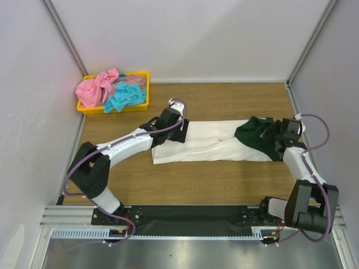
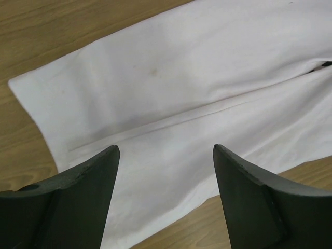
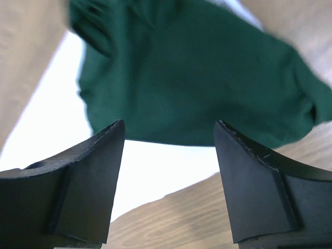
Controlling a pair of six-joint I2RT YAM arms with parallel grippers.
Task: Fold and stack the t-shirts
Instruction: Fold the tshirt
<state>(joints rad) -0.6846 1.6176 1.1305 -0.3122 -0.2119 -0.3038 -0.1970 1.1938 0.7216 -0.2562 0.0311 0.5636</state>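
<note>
Shows a white t-shirt with dark green sleeves, folded into a long strip across the middle of the worktop and reaching toward its right edge. Places the green sleeves at the strip's right end, bunched over the white cloth.

Sets the left pincer over the strip's left end, fingers spread and pinching nothing. Frames, between those fingers in the left wrist view, white cloth with one lengthwise fold line and bare wood past the hem.

Sets the right pincer at the strip's right end, likewise spread and pinching nothing. Fills the gap between its fingers in the right wrist view with green sleeve cloth, white cloth beneath and wood at the sides. Leaves unclear whether either pincer's tips touch the fabric.

Holds, in the far left corner, a yellow tray with a crumpled pink t-shirt spilling over its left rim and a crumpled turquoise t-shirt just beside it.
</note>
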